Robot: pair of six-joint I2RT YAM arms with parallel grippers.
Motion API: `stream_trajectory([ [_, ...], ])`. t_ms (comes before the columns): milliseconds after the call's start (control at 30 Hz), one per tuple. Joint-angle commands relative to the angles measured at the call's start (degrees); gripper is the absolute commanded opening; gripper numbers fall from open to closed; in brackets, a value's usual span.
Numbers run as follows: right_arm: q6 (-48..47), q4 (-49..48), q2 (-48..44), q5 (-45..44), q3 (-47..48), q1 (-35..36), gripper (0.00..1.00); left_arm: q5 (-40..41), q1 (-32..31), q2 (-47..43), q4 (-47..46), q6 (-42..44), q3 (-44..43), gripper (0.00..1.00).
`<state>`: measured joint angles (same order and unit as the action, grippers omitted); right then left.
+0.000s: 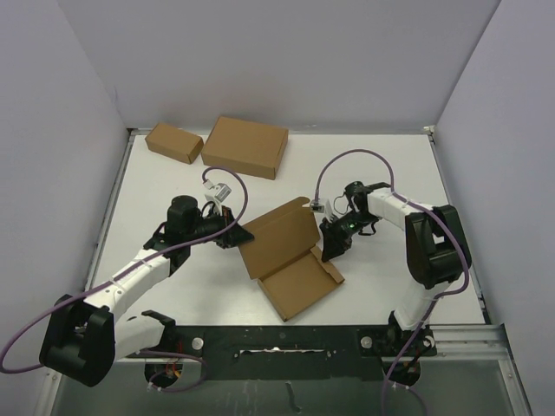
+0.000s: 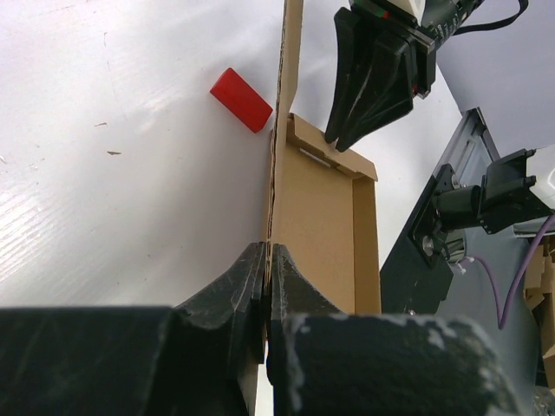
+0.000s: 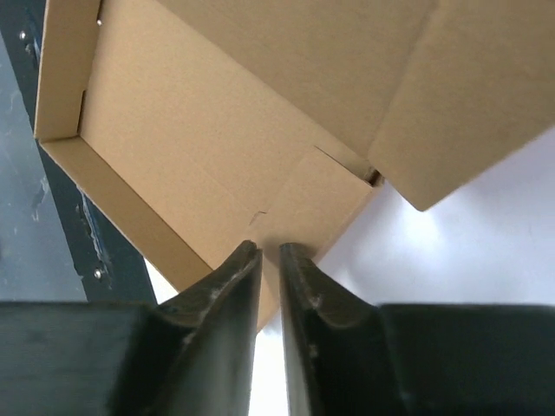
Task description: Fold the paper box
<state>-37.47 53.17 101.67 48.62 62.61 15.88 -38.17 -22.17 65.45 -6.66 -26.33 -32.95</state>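
The paper box (image 1: 290, 256) lies in the middle of the table, its shallow tray (image 1: 301, 283) towards the near edge and its lid panel (image 1: 279, 236) raised. My left gripper (image 1: 234, 232) is shut on the lid's left edge; in the left wrist view the thin cardboard (image 2: 279, 156) runs edge-on up from between the jaws (image 2: 268, 260). My right gripper (image 1: 333, 247) is at the box's right side with its jaws nearly together. In the right wrist view its tips (image 3: 269, 251) rest against the small side flap (image 3: 312, 195) at the tray's corner and hold nothing.
A small brown box (image 1: 173, 142) and a larger brown box (image 1: 245, 146) stand at the back left. A red block (image 2: 241, 99) lies on the table just behind the raised lid. White walls enclose the table, and a dark rail (image 1: 303, 342) runs along the near edge.
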Motion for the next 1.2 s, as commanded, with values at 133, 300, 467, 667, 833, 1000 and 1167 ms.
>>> stream_trajectory([
  [133,0.5,-2.2,-2.7,-4.5,-0.9,0.6,0.0,-0.2,0.0,-0.9,-2.8,0.4,-2.6,0.0],
  [300,0.3,-4.2,-5.9,-7.9,-2.3,1.4,0.0,-0.1,0.0,-0.9,-2.8,0.4,-2.7,0.0],
  [467,-0.3,-6.0,-10.1,-11.3,-3.8,2.5,0.0,-0.1,0.0,-0.8,-2.8,0.3,-2.9,0.0],
  [667,-0.5,-6.5,-10.9,-13.2,-4.9,3.3,0.09,-0.1,0.0,-0.5,-2.7,0.2,-3.2,0.0],
  [833,-0.2,-5.9,-9.9,-12.1,-4.8,3.3,0.25,-0.1,0.0,-0.8,-2.4,0.1,-3.2,0.0],
  [1000,0.4,-5.5,-8.9,-11.0,-4.6,3.3,0.39,0.0,0.0,-1.2,-2.2,0.1,-3.2,0.0],
  [1167,1.1,-5.0,-6.9,-8.9,-4.1,3.1,0.41,0.0,0.0,-1.4,-2.0,0.1,-3.3,0.0],
])
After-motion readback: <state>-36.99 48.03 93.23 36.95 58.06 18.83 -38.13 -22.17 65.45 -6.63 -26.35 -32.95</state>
